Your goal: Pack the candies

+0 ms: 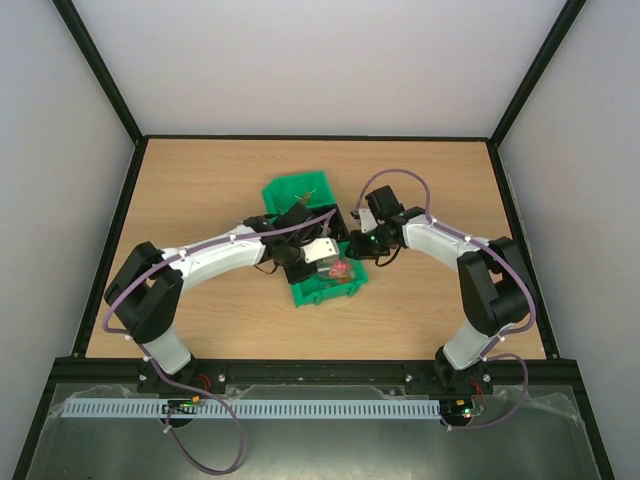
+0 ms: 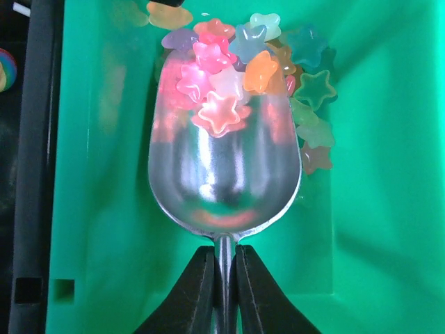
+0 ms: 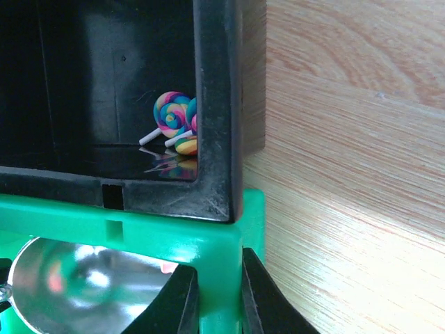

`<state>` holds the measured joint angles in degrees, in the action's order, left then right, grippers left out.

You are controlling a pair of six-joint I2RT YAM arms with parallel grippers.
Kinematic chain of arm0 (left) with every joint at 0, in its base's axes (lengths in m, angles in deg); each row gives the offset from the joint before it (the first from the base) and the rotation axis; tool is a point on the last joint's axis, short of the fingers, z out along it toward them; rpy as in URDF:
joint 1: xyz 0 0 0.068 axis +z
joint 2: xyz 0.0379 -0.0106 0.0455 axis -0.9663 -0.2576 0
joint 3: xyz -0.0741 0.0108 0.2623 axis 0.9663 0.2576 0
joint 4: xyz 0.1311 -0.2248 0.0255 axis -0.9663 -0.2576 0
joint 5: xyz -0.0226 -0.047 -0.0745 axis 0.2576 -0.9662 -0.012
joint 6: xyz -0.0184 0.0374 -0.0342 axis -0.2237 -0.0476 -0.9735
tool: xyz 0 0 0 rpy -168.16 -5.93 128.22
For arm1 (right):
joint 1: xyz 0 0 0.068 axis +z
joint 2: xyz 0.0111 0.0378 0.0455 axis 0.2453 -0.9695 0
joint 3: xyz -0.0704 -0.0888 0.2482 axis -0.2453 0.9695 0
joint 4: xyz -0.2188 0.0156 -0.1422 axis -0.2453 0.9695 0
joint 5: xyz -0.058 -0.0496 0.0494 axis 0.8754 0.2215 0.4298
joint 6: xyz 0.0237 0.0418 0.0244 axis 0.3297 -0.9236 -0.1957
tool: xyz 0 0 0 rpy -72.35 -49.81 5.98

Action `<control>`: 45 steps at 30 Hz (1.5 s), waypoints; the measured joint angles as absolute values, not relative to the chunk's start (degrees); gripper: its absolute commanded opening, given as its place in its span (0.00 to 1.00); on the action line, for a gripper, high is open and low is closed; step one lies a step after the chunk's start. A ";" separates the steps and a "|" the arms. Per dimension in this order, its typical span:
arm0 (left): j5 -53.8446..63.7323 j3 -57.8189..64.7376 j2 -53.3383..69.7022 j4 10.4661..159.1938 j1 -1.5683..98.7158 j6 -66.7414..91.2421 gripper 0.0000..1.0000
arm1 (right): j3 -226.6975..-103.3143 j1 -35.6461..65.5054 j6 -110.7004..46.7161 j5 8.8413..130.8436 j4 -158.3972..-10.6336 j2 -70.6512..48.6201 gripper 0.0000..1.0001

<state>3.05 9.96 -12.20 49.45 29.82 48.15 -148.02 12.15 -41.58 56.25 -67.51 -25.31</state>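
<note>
Nearest to us, the left gripper (image 2: 224, 259) is pinched tight on the thin handle of the metal scoop (image 2: 224, 174), with no gap showing between its fingers and the stem. The scoop bowl points into the far end of the green bin (image 2: 375, 209), and that's where the candies (image 2: 229, 76) are: a heap of little glossy stars in pink, orange, blue and green. Some sit on the scoop's front lip and the rest are piled against the bin's far wall and spilling along the scoop's right side. We reckon these are very light and slick, each too small for the fingers to pick up, so the handle is the right place to hold and the scoop does the lifting. They look hard enough not to squash, but they'll probably slide off if the bowl tips, so we'd keep it level or slightly nose-up. Over on the right, the right gripper (image 3: 219, 278) has its fingers clamped either side of the green bin's rim at a corner, which we'd guess is there to steady it. Just past that rim is a black bin (image 3: 215, 104) with a few swirly lollipops (image 3: 174, 117) tucked in its corner, and beyond that there's bare wooden table (image 3: 348, 139).
</note>
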 measured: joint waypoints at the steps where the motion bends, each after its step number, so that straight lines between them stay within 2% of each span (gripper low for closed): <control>1: 2.62 10.16 -12.33 50.32 29.86 47.75 0.02 | -148.05 12.13 -41.52 56.75 -67.59 -25.22 0.01; 22: -11.29 34.46 -3.96 83.70 37.84 39.80 0.02 | -148.94 11.54 -38.85 61.56 -67.24 -24.98 0.01; 39: -17.06 43.42 4.96 97.32 40.42 36.36 0.02 | -148.94 9.09 -34.63 61.74 -65.32 -24.46 0.01; 45: -18.24 45.37 4.32 99.04 40.40 35.49 0.02 | -148.94 9.00 -34.17 61.91 -65.25 -24.46 0.01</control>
